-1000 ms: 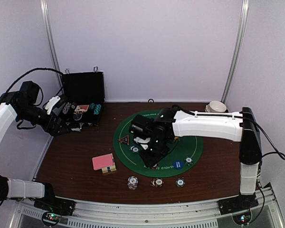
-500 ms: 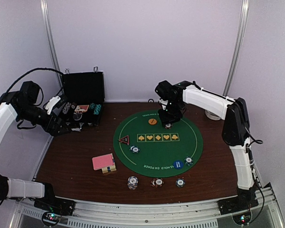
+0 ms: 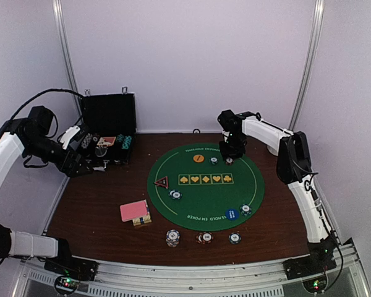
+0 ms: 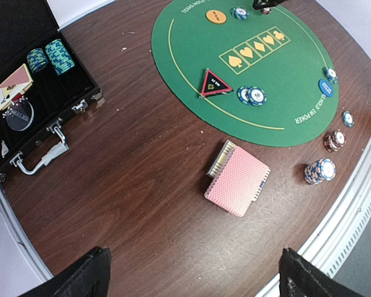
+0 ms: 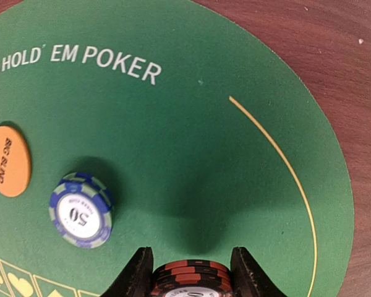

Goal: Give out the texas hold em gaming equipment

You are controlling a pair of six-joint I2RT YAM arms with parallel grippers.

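Now, right gripper [image 5: 191, 267]: clenched on red-black chip stack [image 5: 191, 283], bottom centre of wrist view
Left gripper [image 4: 195, 278]: jaws wide apart, empty

Light: bright, diffuse, overhead | Shadows: soft; broad dim patch on green mat [image 5: 198, 204] beyond right tool [image 5: 191, 269] and its chip stack [image 5: 191, 279] | Focus: left tool fingers [image 4: 80, 278] dark, blurred | Distortion: tabletop [image 4: 142, 204] edge bows, left wrist view.
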